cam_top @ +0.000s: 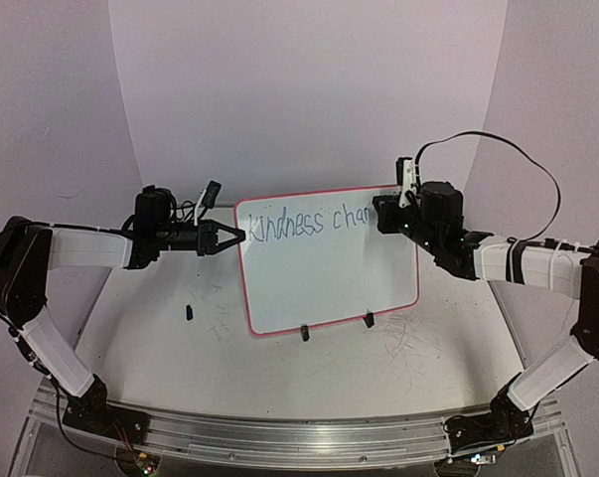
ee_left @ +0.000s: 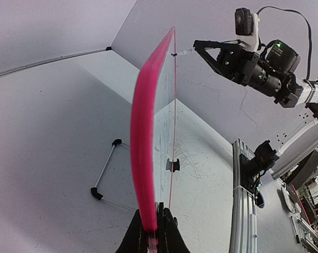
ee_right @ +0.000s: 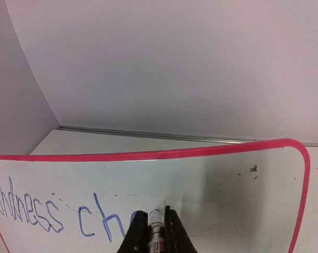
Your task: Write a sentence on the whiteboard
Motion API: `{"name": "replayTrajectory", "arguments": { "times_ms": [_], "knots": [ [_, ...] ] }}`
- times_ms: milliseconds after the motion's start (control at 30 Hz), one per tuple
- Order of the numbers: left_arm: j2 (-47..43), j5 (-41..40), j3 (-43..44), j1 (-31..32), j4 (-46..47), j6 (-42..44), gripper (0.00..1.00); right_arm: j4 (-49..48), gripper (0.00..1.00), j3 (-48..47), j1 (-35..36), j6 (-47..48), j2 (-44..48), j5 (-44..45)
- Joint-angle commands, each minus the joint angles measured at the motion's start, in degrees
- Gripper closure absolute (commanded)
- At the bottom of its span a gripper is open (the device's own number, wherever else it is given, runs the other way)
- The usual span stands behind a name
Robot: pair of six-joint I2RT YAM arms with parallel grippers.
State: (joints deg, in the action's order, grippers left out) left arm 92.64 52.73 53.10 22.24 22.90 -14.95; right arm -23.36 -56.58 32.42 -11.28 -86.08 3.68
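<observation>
On the left, the left pincer point(cam_top: 225, 237) is clamped on the pink-red frame of the whiteboard point(cam_top: 329, 278), on its left edge near the top corner. In the left wrist view its dark fingers pinch that thin, smooth plastic rim edge-on. A small black piece point(cam_top: 190, 313) lies on the matte white table point(cam_top: 140, 338) below the left arm, well apart from the board.

The whiteboard stands in the middle of the table on two small black clip feet point(cam_top: 304, 332). It is a glossy white rectangle with rounded corners. The sentence point(cam_top: 299, 225) runs along its top in thin blue handwriting and reads "Kindness cha" as far as it shows; the board past the right pincer is still bare.

At the right end of the words, the right pincer point(ee_right: 156, 227) is closed around a marker point(ee_right: 156, 232) with a white barrel and a red and dark label, too small to read. Its tip meets the board. Faint grey scuffs point(cam_top: 408, 338) mark the table by the board's lower right corner.
</observation>
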Motion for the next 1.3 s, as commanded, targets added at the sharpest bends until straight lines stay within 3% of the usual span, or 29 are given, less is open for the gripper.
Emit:
{"name": "replayTrajectory", "arguments": {
  "times_ms": [0,600,967,1267],
  "knots": [
    [-0.1,-0.2,0.3,1.3,1.1,5.3,1.00,-1.2,1.00,-0.2,-0.6,-0.8,0.8,4.7],
    [-0.2,-0.2,0.3,1.6,1.1,5.3,1.00,1.6,1.00,5.8,-0.6,-2.0,4.2,2.5],
    [-0.3,-0.3,0.3,1.5,1.1,5.4,1.00,-1.3,1.00,4.0,-2.8,-3.2,6.7,-2.3],
    [-0.5,-0.4,0.3,1.5,1.1,5.5,1.00,-1.8,1.00,2.2,-3.4,-2.9,4.0,0.2]
  ]
}}
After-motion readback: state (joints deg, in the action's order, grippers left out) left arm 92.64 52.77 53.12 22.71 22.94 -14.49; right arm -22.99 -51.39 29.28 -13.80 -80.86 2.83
